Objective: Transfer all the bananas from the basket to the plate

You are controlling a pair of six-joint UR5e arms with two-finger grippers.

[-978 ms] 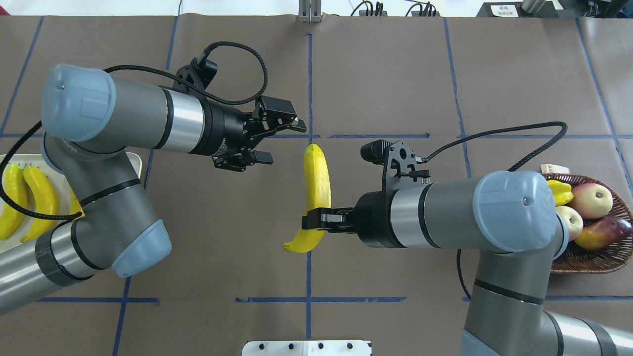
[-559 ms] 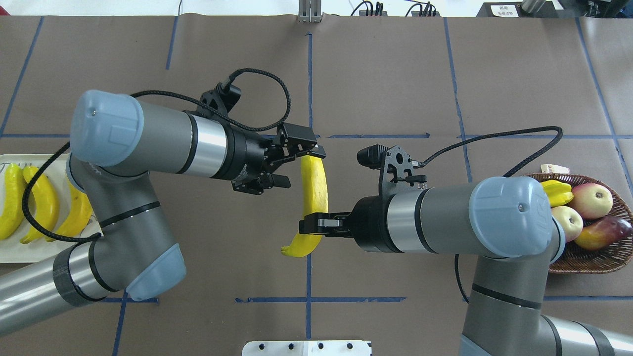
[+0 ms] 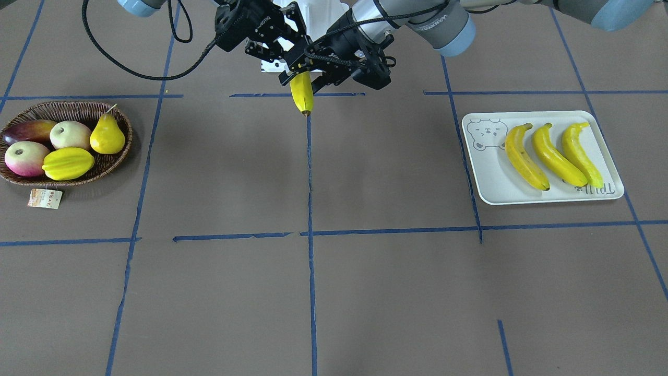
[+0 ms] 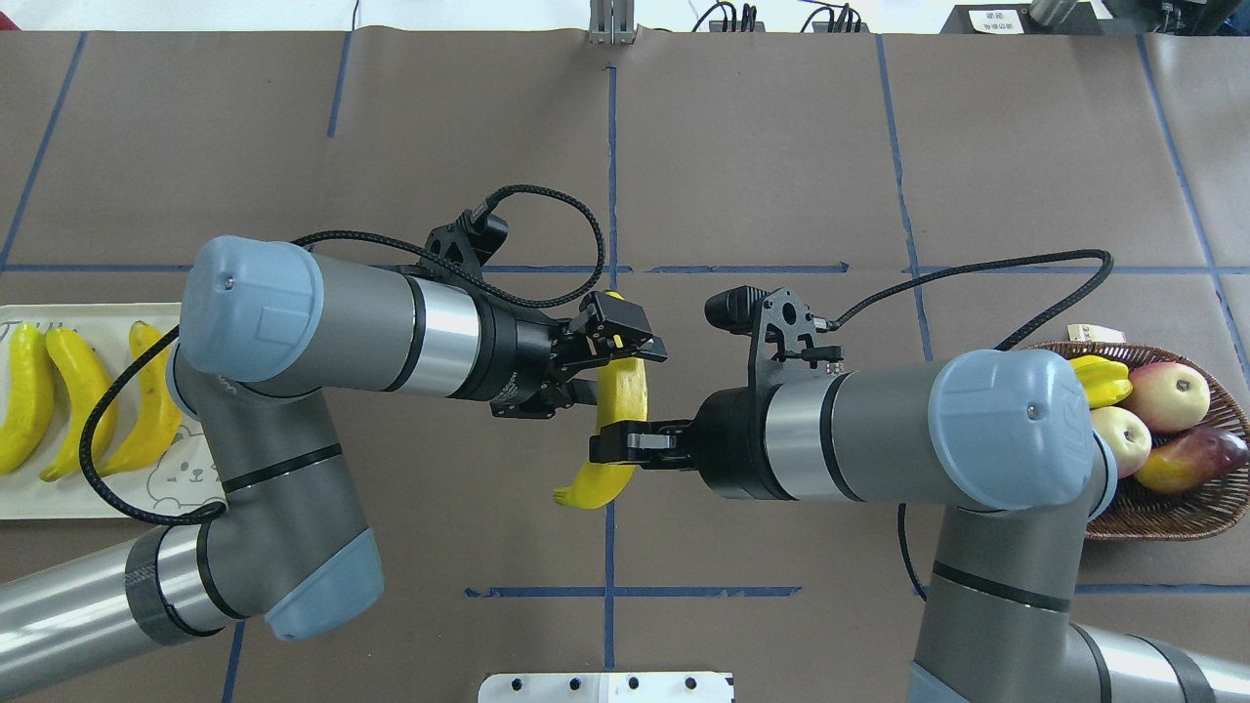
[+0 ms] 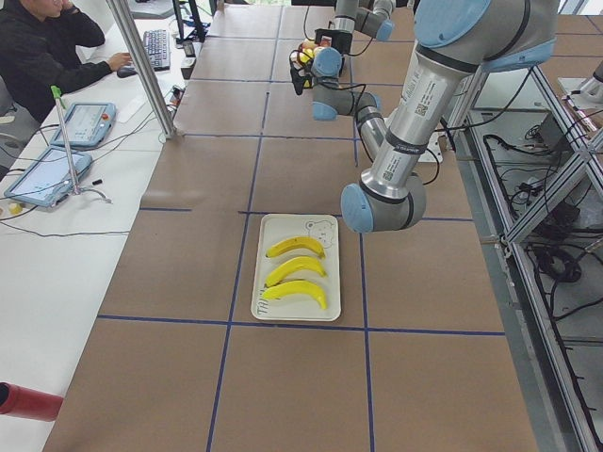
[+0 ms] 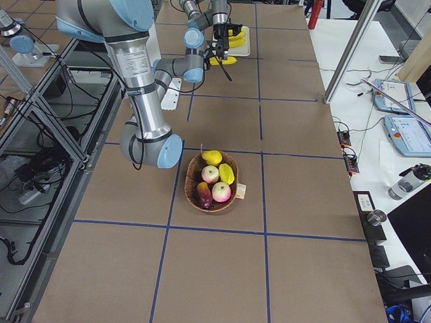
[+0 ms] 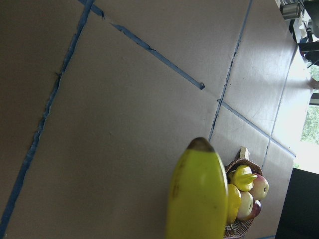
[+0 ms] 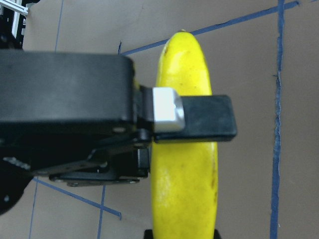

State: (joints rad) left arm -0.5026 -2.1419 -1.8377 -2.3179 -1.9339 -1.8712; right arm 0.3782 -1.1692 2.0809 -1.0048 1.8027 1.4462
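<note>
While the right gripper (image 4: pixel 615 444) clamps the last banana (image 4: pixel 625 391) mid-table, the left gripper (image 4: pixel 610 366) straddles its far half; whether it grips I cannot tell. Left should clench firmly before right lets go, then carry it left to the plate (image 4: pixel 39 500) beside three bananas (image 3: pixel 556 155)

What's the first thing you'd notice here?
Mid-table, the right gripper clamps one yellow banana while the left gripper straddles its far end. Three more bananas lie on the white plate at the robot's left; the basket at its right holds other fruit.
</note>
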